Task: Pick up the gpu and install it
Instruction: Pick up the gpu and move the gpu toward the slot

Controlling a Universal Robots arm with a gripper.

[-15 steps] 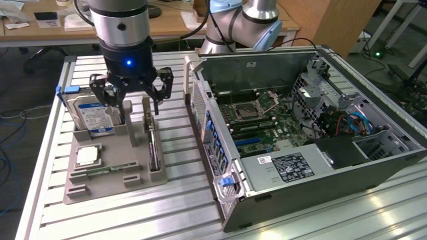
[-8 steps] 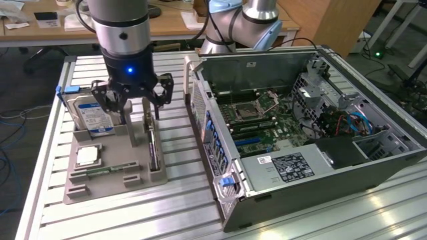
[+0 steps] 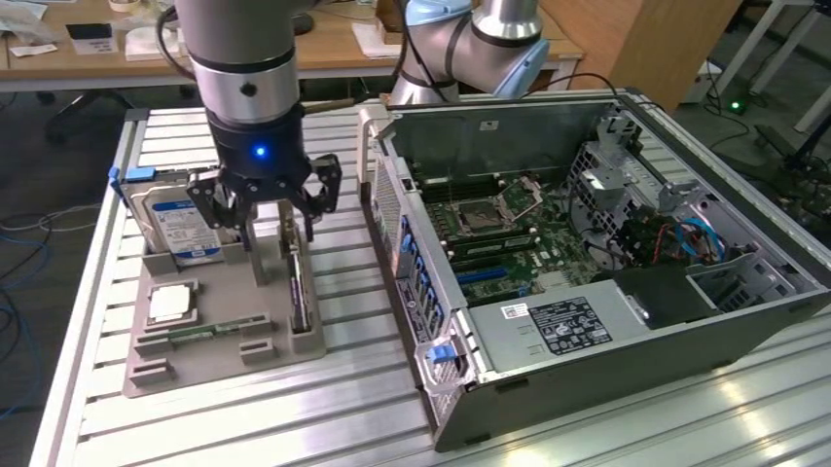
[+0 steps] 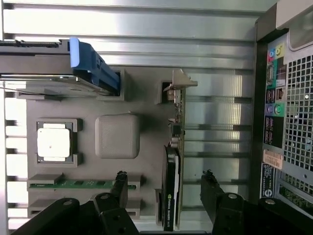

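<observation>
End effector (image 4: 164, 177) spread astride gpu (image 4: 173, 161); NVIDIA lettering.

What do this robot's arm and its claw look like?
The arm is a round silver-grey tube with black bands, and a pale blue cap shows on a rear joint. Its black wrist section carries a small blue light. The gripper is black, with two jointed link-bar fingers ending in narrow tips. A thin black cable runs beside the arm.

Dark gpu (image 4: 171, 188) upright on edge
</observation>
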